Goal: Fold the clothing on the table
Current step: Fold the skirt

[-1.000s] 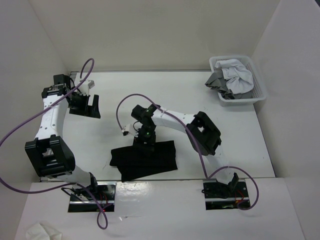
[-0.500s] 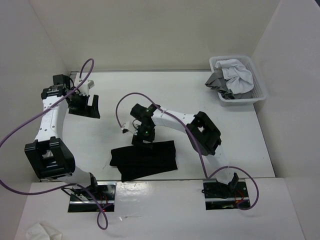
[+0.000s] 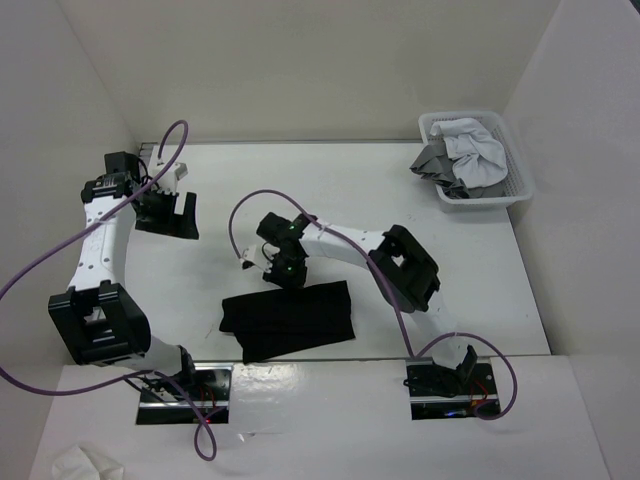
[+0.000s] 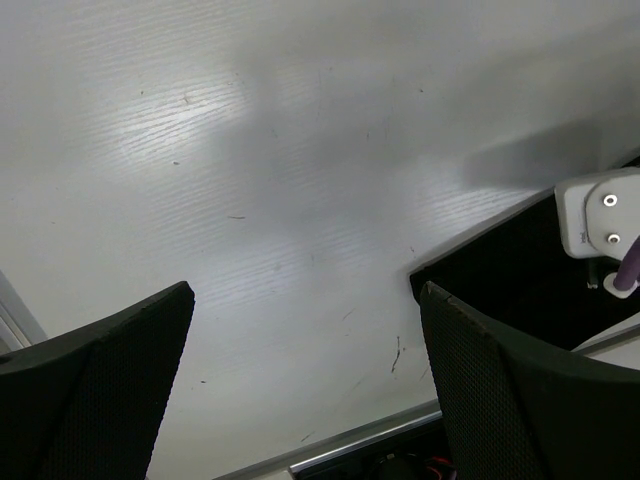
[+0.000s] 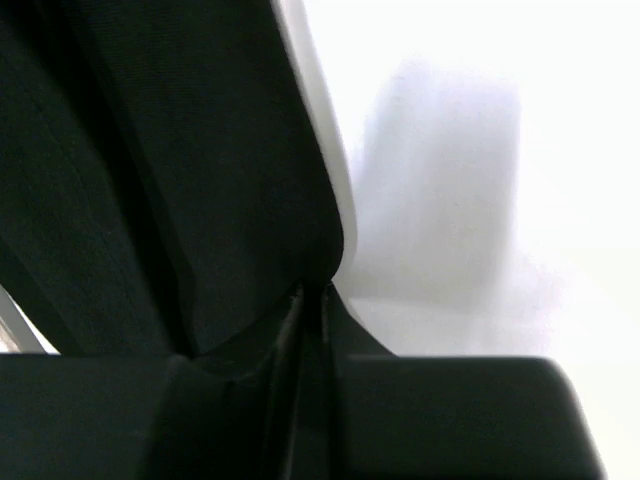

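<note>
The black clothing (image 3: 290, 320) lies in a flat, folded rectangle near the front of the white table (image 3: 330, 190). My right gripper (image 3: 283, 272) is down at its far edge, left of centre. In the right wrist view the jaws (image 5: 315, 295) have come together with only a thin slit between them. Dark folds of the clothing (image 5: 150, 150) run up into that slit. My left gripper (image 3: 165, 212) hovers at the far left of the table, well away from the clothing. It stands wide open (image 4: 305, 370) with only bare table (image 4: 300, 150) between its fingers.
A white basket (image 3: 515, 150) at the back right holds a white garment (image 3: 470, 140) and a grey one (image 3: 432, 160). Side walls close in the table on the left, right and back. A crumpled white cloth (image 3: 85, 462) lies on the front ledge, bottom left.
The right gripper has shifted slightly left and toward the back along the clothing's far edge, and its jaws have gone from wide apart to closed. The left arm has barely moved.
</note>
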